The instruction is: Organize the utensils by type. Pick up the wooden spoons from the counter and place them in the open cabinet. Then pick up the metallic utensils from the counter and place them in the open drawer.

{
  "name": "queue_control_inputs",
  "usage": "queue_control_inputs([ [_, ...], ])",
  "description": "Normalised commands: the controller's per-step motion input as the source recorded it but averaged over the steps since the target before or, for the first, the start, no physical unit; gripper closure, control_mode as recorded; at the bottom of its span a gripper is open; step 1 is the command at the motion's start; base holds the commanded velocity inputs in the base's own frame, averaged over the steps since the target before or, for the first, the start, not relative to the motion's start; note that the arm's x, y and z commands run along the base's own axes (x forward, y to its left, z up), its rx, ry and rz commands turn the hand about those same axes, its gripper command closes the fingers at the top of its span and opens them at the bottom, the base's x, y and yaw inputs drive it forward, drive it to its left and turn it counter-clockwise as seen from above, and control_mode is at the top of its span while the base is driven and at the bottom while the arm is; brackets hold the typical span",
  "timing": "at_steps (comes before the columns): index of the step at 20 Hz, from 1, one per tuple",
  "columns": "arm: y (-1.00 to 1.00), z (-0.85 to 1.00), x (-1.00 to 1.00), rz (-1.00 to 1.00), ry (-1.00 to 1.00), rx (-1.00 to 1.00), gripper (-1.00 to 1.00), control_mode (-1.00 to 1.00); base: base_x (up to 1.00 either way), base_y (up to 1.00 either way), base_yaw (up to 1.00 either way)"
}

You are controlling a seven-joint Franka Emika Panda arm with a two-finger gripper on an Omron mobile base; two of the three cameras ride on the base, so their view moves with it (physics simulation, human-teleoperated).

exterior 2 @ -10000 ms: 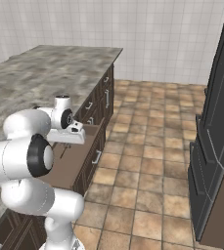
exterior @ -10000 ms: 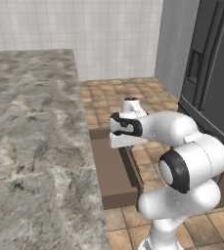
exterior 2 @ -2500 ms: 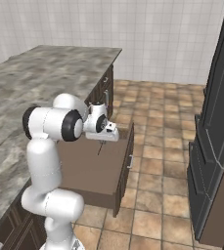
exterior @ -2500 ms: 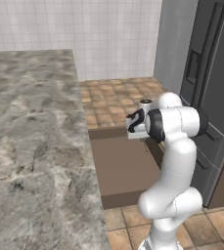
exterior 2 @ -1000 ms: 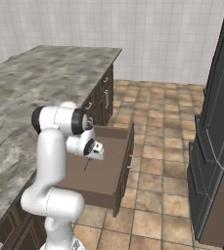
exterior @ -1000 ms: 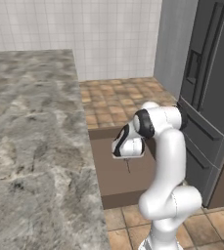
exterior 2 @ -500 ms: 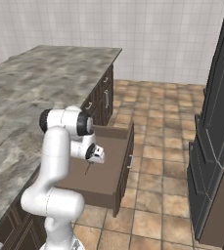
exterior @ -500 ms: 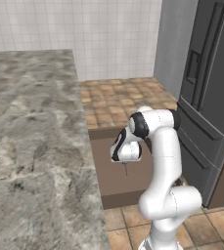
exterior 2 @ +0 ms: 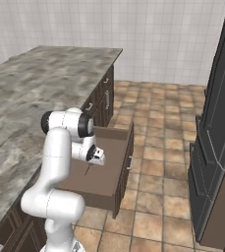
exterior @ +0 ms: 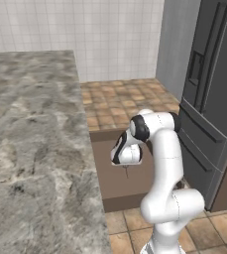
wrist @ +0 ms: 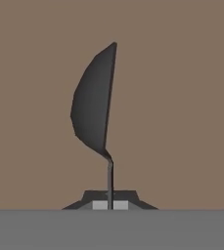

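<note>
The marbled grey-brown counter (exterior: 30, 144) spreads toward nine o'clock of the arm. At its edge the open drawer (exterior 2: 116, 184), dark wood with a flat lighter-brown bottom, stands pulled out. The gripper (exterior: 126, 166) hangs over it, clamped on the thin dark utensil (wrist: 96, 105), whose spoon-like head points to twelve o'clock in the hand view. Best lowered close to the bottom before release.

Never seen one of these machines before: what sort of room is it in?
A rendered kitchen, by the look of it: a grey-brown marbled stone worktop, a tall dark refrigerator, and a pulled-out dark brown drawer under the worktop.
</note>
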Motion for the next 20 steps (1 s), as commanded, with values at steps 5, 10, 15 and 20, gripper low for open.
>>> queue_control_inputs([
  [5, 0.0, -0.03, 0.0, -0.02, 0.0, 0.0, -1.0, -1.0, 0.0, 0.0, 0.0],
  [10, 0.01, 0.15, 0.0, -0.03, 0.0, 0.0, -1.0, -1.0, 0.0, 0.0, 0.0],
  [15, 0.0, 0.73, 0.0, -0.01, -0.02, 0.0, -1.0, -1.0, 0.0, 0.0, 0.0],
  [20, 0.0, 0.99, 0.0, 0.0, -0.02, 0.0, -1.0, -1.0, 0.0, 0.0, 0.0],
])
